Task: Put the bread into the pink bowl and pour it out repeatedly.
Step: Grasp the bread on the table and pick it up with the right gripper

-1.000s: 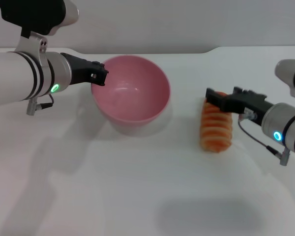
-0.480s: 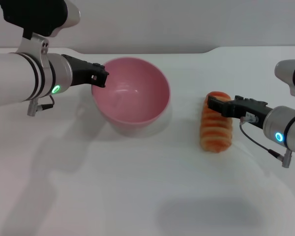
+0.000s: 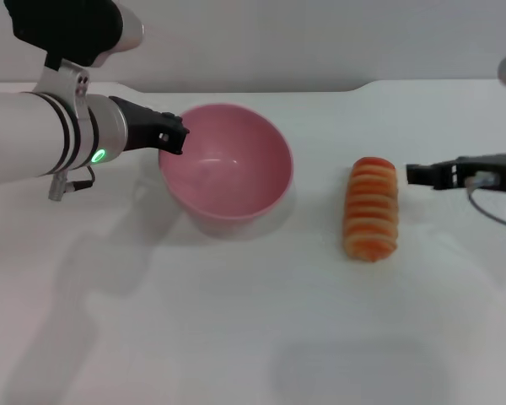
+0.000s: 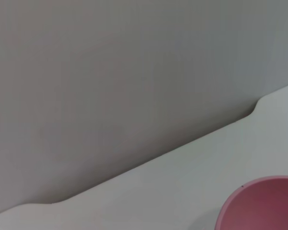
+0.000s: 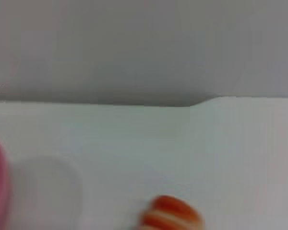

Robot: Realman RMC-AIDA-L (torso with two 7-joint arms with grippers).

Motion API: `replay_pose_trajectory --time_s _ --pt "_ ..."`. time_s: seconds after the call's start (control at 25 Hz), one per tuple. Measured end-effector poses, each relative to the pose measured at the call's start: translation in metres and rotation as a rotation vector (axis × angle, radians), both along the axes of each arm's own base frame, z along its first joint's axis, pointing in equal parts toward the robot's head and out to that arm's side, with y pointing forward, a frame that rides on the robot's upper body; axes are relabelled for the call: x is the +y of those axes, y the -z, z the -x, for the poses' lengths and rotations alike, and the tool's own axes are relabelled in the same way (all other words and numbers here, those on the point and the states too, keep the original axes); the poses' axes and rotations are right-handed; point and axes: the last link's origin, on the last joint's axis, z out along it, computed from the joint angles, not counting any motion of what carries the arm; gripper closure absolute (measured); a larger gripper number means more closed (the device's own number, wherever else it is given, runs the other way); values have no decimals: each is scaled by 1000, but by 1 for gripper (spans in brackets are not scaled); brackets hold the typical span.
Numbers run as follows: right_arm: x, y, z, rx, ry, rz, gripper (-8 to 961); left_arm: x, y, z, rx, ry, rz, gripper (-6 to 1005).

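**Bread lay loose on the tabletop, bowl held at its rim**

The bread (image 3: 371, 208) lay flat on the white tabletop (image 3: 253, 337), toward the right edge, its striped crust up and nothing touching it. The right gripper (image 3: 415, 174) hung just beside the loaf's far end, on the side toward the right edge, apart from it and holding nothing; whether its fingers were spread or closed, I could not tell from here. Over on the left, the left gripper (image 3: 174, 137) sat right at the rim of the pink bowl (image 3: 228, 160), pinched closed on that rim. The bowl hung above the tabletop near its far edge, tipped slightly, its inside bare. Open tabletop lay between bowl and loaf, with nothing in the way. Behind the far edge rose a plain grey wall (image 3: 320, 34). From the right wrist view only the loaf's end and the bowl's edge showed.
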Motion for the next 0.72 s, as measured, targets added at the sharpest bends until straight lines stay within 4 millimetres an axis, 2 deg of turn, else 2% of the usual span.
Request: replay_pose_trajectory --time_s 0.2,0.72 --pt "3 -7 12 -42 -4 21 163 1 3 0 3 2 8 968" --pt "16 29 4 -9 9 83 162 1 3 -1 2 4 9 968"
